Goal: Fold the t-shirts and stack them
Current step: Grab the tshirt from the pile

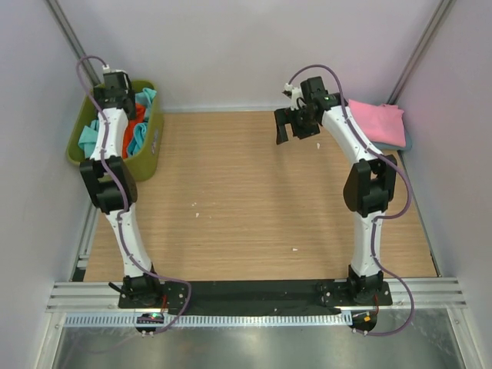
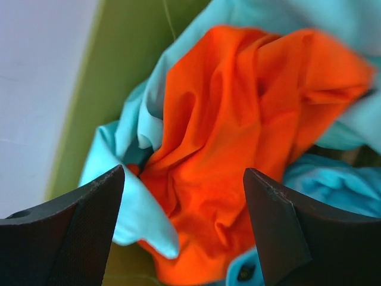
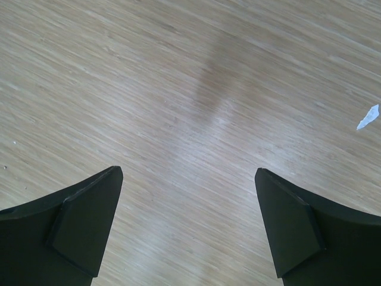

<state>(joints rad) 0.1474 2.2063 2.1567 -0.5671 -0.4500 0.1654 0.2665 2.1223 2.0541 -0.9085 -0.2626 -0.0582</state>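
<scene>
— Over at ten o'clock on the table (image 1: 254, 200), what is that left gripper (image 2: 183, 179) doing?

— It is hanging over the green bin (image 1: 150, 157), pointing down into it. Its two dark fingers (image 2: 77, 232) are standing wide apart and gripping nothing; only loose cloth is showing between them.

— Which cloth?

— The orange shirt (image 2: 250, 119). It is lying crumpled in the middle of the bin, with teal shirts (image 2: 333, 185) bunching around it. In the wrist view one is at its nine o'clock side and another at four o'clock. Whether the fingertips are touching the cloth, I cannot tell.

— And the right gripper (image 1: 294, 127)?

— It is hovering at about one o'clock, above bare wood. Its jaws are spreading fully wide and holding nothing. Its own camera is showing only wood grain between the fingers, plus a small white scrap (image 3: 368, 117) off at three o'clock.

— Are any shirts lying outside the bin?

— Yes, at two o'clock, in the far right corner. A pink shirt (image 1: 377, 123) is lying flat there, and a grey-blue shirt (image 1: 405, 142) is peeking out from under its right edge. The right gripper is hanging near that pile, on its nine o'clock side, apart from it.

— Anything else on the wood?

— A few white specks (image 1: 196, 206) are lying near the middle of the table, well apart from both grippers.
</scene>
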